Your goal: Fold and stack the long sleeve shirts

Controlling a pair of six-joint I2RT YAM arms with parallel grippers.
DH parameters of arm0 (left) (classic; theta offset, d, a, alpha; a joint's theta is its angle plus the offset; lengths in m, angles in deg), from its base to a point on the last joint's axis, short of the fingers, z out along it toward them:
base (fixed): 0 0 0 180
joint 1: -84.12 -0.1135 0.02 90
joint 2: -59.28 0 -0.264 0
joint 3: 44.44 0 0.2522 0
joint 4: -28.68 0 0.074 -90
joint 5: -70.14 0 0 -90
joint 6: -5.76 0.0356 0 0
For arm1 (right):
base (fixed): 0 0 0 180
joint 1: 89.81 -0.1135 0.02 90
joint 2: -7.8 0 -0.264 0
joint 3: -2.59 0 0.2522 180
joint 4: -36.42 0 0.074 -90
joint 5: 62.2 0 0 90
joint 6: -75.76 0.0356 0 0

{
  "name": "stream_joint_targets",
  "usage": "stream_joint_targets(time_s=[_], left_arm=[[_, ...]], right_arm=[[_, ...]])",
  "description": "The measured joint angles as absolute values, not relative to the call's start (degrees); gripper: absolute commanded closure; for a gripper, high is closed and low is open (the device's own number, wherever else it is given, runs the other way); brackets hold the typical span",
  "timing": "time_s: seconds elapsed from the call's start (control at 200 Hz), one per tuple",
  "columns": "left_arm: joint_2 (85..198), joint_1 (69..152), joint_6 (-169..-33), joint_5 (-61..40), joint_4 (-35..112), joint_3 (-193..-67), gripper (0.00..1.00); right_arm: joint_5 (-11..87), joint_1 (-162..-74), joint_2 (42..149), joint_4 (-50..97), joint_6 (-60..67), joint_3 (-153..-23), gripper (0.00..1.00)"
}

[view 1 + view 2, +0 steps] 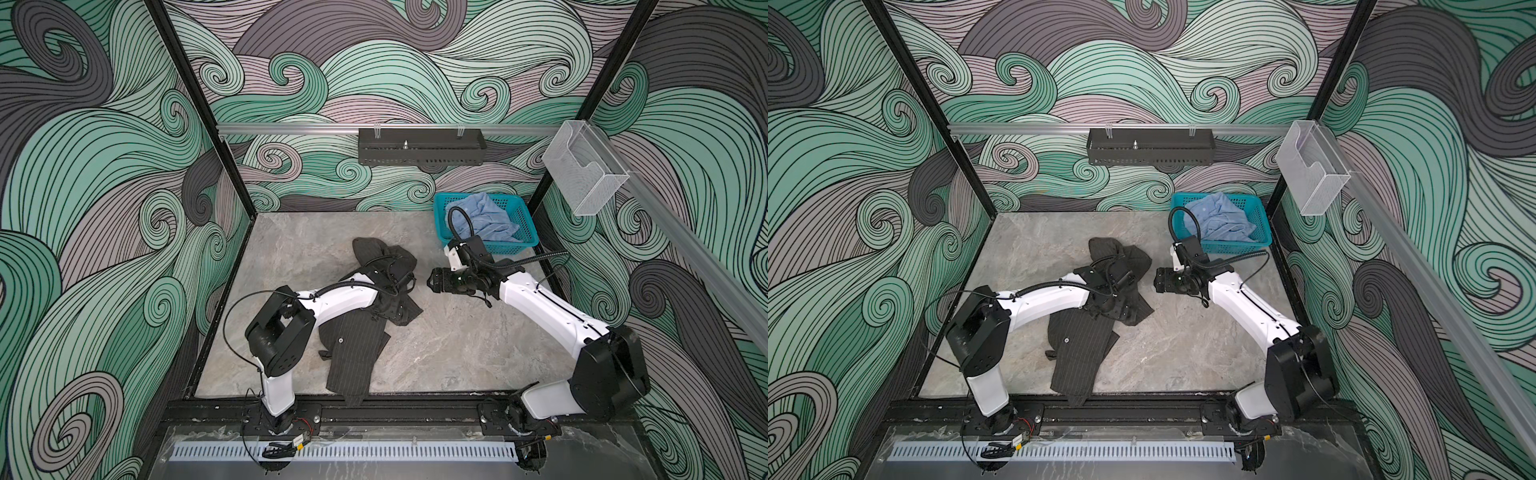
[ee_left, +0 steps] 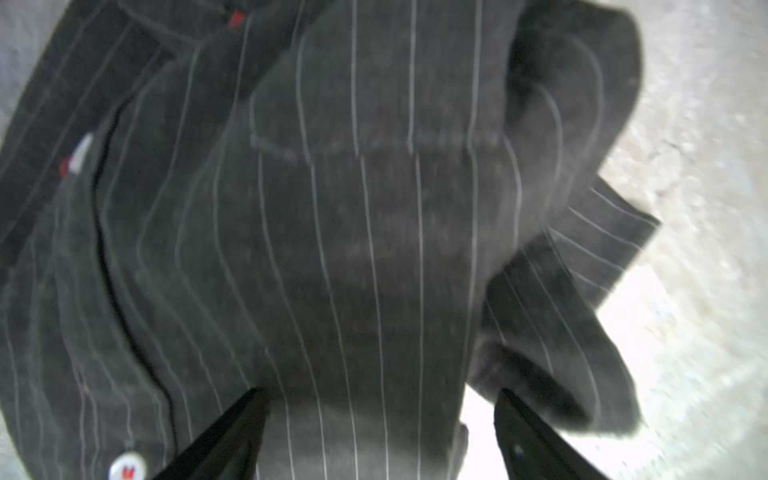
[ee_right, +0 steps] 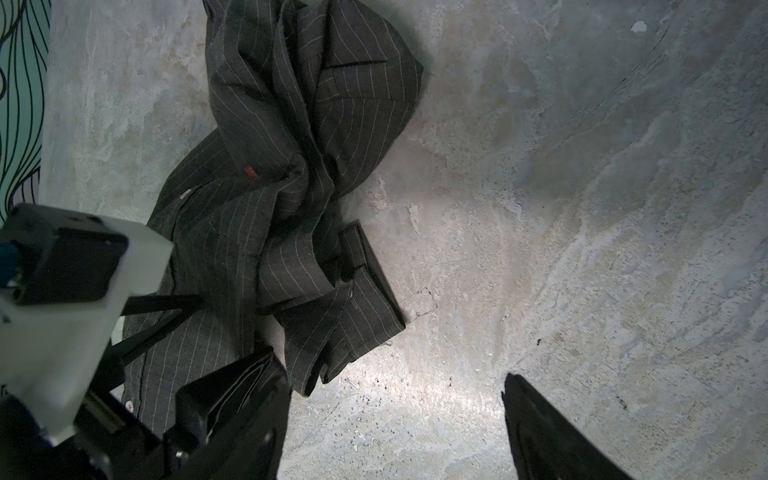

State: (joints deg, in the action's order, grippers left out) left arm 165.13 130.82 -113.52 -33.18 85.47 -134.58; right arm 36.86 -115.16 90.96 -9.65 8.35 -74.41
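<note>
Left hand (image 2: 378, 399): spread wide, low over the crumpled grey shirt (image 1: 357, 345) on the bench (image 1: 457, 353), cloth between its jaws. Right hand (image 1: 432, 280): wide, empty, beside that shirt. Blue shirt (image 1: 482, 216): bunched in the basket (image 1: 511, 249), far right corner.

Charcoal pinstriped shirt (image 3: 291, 187) lies crumpled on grey stone-look tabletop (image 3: 582, 208). Right gripper (image 3: 390, 365): jaws spread wide above bare surface, beside the cuff (image 3: 370, 291).

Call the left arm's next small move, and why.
Probably close the left gripper on the fold of grey shirt under its open jaws: the shirt lies crumpled on the table, and the right gripper is open over bare table beside it.
</note>
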Motion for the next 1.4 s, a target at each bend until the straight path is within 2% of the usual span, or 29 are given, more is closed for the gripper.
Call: stream_joint_targets(time_s=[0.06, 0.145, 0.18, 0.346, 0.556, 0.706, 0.767, 0.817, 1.212, 1.338, 1.378, 1.403], left_arm=[[167.31, 130.82, -112.89, -34.82, 86.12, -136.24, 0.49], [169.96, 130.82, -112.67, -37.02, 87.24, -138.03, 0.87], [170.33, 130.82, -112.58, -37.99, 87.57, -138.09, 1.00], [166.35, 130.78, -111.14, -41.81, 89.16, -136.39, 1.00], [148.89, 128.40, -106.70, -41.90, 89.80, -135.21, 1.00], [140.43, 124.77, -103.75, -39.47, 89.29, -133.35, 0.89], [139.38, 123.37, -103.09, -37.75, 89.25, -132.19, 0.91], [139.18, 122.45, -102.72, -36.35, 89.25, -131.17, 1.00], [139.75, 118.87, -102.94, -28.48, 92.53, -127.45, 1.00], [139.68, 118.67, -103.31, -28.57, 93.71, -127.03, 1.00], [139.38, 118.45, -103.33, -28.83, 93.95, -127.03, 1.00], [139.09, 118.28, -103.31, -29.00, 94.12, -127.06, 1.00]], right_arm=[[36.93, -115.00, 90.96, -9.63, 8.35, -74.32, 0.19], [37.15, -114.94, 90.96, -9.41, 8.35, -74.32, 0.19], [37.26, -114.91, 90.96, -9.35, 8.35, -74.35, 0.19], [38.02, -114.91, 91.18, -9.19, 8.32, -74.45, 0.19], [41.21, -114.91, 96.38, -7.53, 9.02, -77.75, 0.19], [43.64, -115.44, 102.81, -5.70, 10.53, -82.72, 0.18], [44.36, -115.94, 105.23, -5.06, 11.08, -85.08, 0.18], [44.67, -116.53, 107.33, -4.71, 11.36, -87.13, 0.18], [42.68, -118.94, 125.25, -6.83, 12.63, -99.24, 0.18], [41.06, -118.85, 129.23, -8.58, 13.35, -100.79, 0.29], [40.38, -118.85, 130.30, -9.15, 13.33, -101.47, 0.41], [39.97, -118.85, 130.94, -9.50, 13.64, -101.99, 0.55]])
